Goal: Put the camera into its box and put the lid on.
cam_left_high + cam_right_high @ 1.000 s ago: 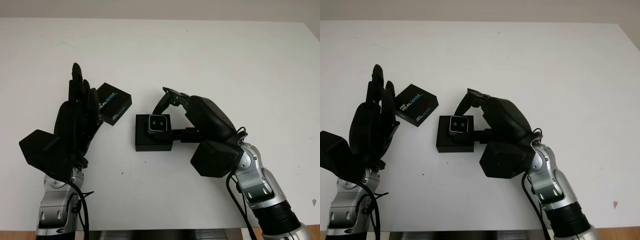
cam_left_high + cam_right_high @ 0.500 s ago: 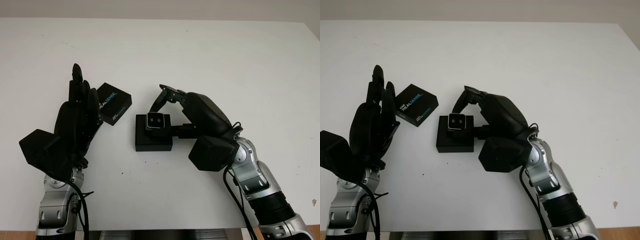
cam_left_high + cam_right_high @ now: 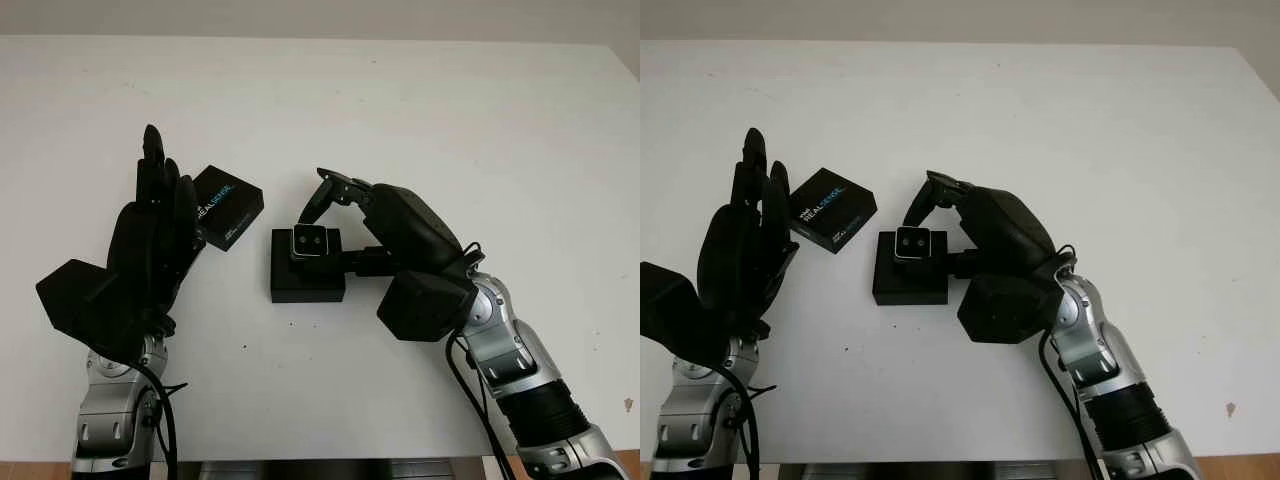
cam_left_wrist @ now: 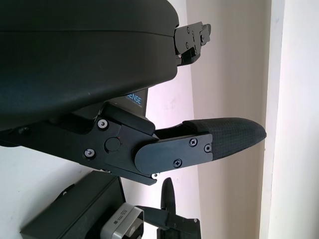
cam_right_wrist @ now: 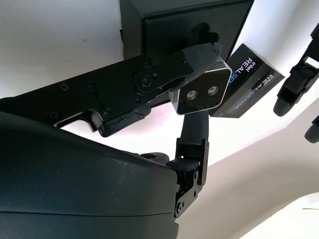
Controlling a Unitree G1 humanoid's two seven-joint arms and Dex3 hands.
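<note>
A small silver camera [image 3: 309, 242] with two lenses is pinched in my right hand [image 3: 335, 222] just above the open black box [image 3: 306, 277] at the table's middle. The right wrist view shows the same camera [image 5: 200, 96] held end-on over the box's dark inside [image 5: 174, 22]. The black lid [image 3: 226, 206], printed with white and blue lettering, lies tilted on the table left of the box. My left hand [image 3: 158, 215] stands open beside the lid, fingers pointing to the far side, close to the lid's left edge.
The white table [image 3: 450, 120] stretches wide behind and to the right of both hands. A pale wall runs along its far edge.
My right hand with the camera has shifted slightly left and toward the far side, over the box. The left hand and the lid have stayed where they were.
</note>
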